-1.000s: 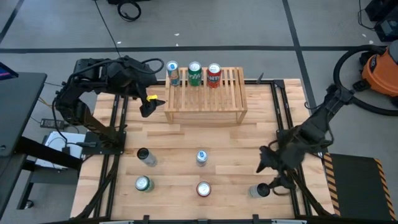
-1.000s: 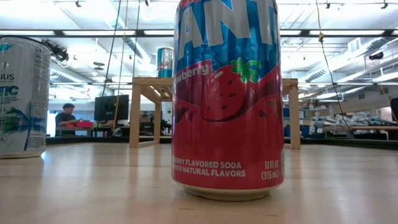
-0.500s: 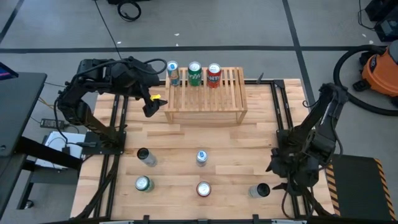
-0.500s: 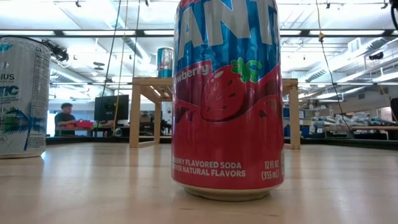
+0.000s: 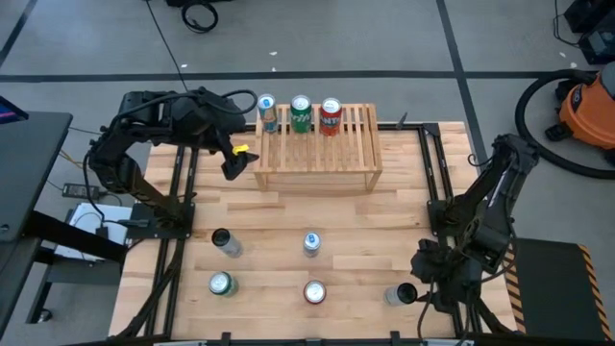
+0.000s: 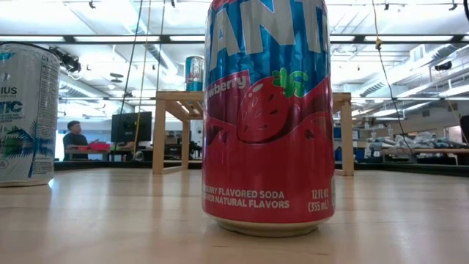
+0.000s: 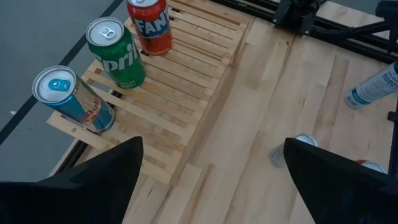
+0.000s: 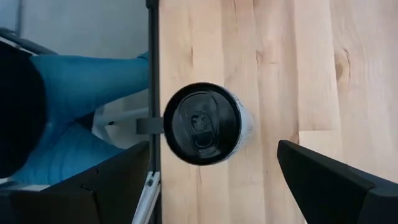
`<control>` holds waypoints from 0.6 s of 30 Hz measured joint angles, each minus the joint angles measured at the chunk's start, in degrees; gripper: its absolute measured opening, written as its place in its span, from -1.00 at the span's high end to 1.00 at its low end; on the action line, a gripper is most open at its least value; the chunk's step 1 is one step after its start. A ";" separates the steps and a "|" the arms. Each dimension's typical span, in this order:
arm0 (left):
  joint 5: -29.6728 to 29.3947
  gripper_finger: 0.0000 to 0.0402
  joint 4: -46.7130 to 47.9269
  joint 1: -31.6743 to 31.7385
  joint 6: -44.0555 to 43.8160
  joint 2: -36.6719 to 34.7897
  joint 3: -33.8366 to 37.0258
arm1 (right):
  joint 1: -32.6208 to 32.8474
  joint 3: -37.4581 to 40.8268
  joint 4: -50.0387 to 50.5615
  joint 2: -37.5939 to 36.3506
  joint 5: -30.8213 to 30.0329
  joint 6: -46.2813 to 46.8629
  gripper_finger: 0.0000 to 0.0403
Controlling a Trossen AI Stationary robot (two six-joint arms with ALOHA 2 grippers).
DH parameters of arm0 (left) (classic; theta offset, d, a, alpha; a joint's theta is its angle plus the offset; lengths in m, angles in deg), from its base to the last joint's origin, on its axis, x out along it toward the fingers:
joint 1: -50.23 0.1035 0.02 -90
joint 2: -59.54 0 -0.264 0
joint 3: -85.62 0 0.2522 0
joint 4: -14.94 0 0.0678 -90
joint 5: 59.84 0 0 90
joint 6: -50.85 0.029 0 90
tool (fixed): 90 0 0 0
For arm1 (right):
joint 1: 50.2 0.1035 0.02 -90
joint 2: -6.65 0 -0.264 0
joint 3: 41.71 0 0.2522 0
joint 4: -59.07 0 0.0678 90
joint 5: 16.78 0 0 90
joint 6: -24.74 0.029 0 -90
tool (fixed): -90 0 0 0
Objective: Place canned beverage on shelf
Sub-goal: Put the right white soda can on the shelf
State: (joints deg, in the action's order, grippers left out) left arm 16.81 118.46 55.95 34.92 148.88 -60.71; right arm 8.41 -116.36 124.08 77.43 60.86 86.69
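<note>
Shelf (image 5: pixel 317 154): pale natural wood, slatted. On it: blue-silver Red Bull can (image 7: pixel 73 99), green Sprite can (image 7: pixel 116 52), orange-red Fanta can (image 7: pixel 150 25). Table (image 5: pixel 356 231): light wood planks. Strawberry Fanta can (image 6: pixel 268 114): blue over red, strawberry graphic, white lettering. Black-topped can (image 8: pixel 202 123) with white side. White can (image 6: pixel 26 114), teal palm print.

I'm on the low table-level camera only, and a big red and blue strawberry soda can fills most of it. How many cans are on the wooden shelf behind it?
Observer: Three stand on the light wooden slatted shelf: a blue and silver can, a green can and a red can.
Operator: Where's the right gripper?
Observer: The right gripper is open above a black-topped can at the front right of the light wooden table, not closed on it.
Operator: And the left?
Observer: The left gripper hovers open and empty beside the shelf's left end.
</note>
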 joint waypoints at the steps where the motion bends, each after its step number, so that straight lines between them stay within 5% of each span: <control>1: -0.17 -0.94 -0.07 0.00 0.00 0.00 0.00 | 0.00 0.00 -0.02 0.60 0.00 -0.02 -0.79; 18: -0.56 -0.94 -2.19 0.00 0.02 0.44 0.00 | -0.11 0.00 -3.86 9.22 0.46 -1.43 -0.79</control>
State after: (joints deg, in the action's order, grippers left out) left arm 16.25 116.27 55.95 34.95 149.32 -60.71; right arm 8.31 -116.36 120.22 86.65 61.32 85.26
